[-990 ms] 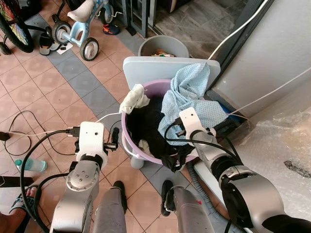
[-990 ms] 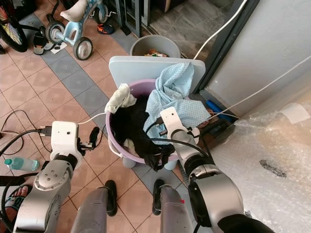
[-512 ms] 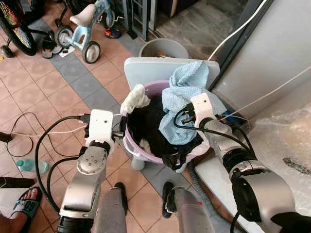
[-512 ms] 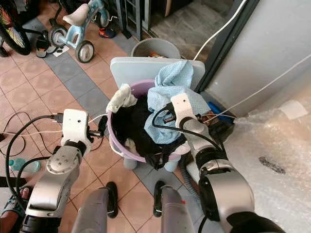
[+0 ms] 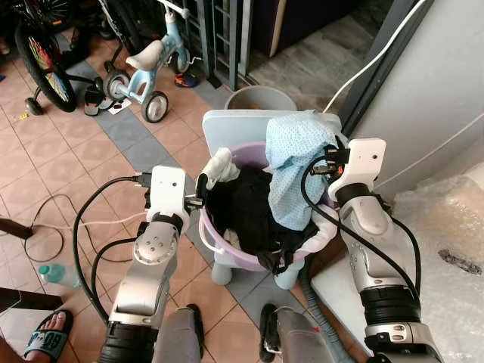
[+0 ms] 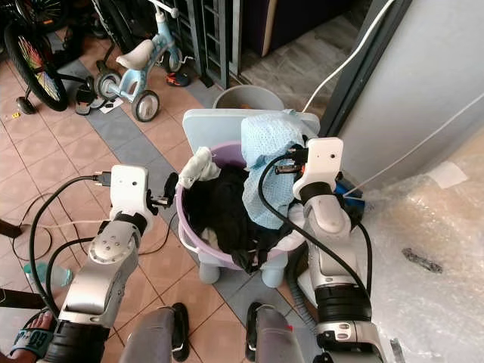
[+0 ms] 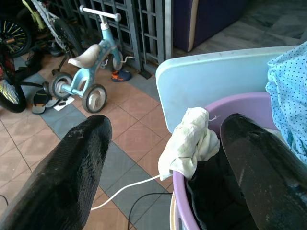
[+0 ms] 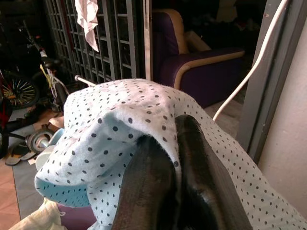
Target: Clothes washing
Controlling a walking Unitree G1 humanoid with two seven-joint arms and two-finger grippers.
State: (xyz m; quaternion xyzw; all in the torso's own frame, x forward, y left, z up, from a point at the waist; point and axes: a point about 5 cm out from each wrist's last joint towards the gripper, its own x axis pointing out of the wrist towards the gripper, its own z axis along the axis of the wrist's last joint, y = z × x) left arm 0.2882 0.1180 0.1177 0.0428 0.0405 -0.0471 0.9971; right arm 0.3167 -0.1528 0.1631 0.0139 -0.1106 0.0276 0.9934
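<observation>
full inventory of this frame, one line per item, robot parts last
Tub: 1, purple, on a pale plastic chair in front of the robot, full of laundry.
Dotted cloth: 1, light blue, lifted above the tub's right side.
Dark clothes: a heap, black, inside the tub.
Rag: 1, cream, draped over the tub's left rim.
Chair back: 1, pale grey, upright behind the tub.
Bucket: 1, grey, behind the chair back.
Tricycle: 1, light blue, far left by the grille.
Bottle: 1, clear with green cap, floor at left.
Sandal: 1, dark, bottom left.
Left claw: open, by the tub's left rim.
Right claw: shut on the dotted cloth.
</observation>
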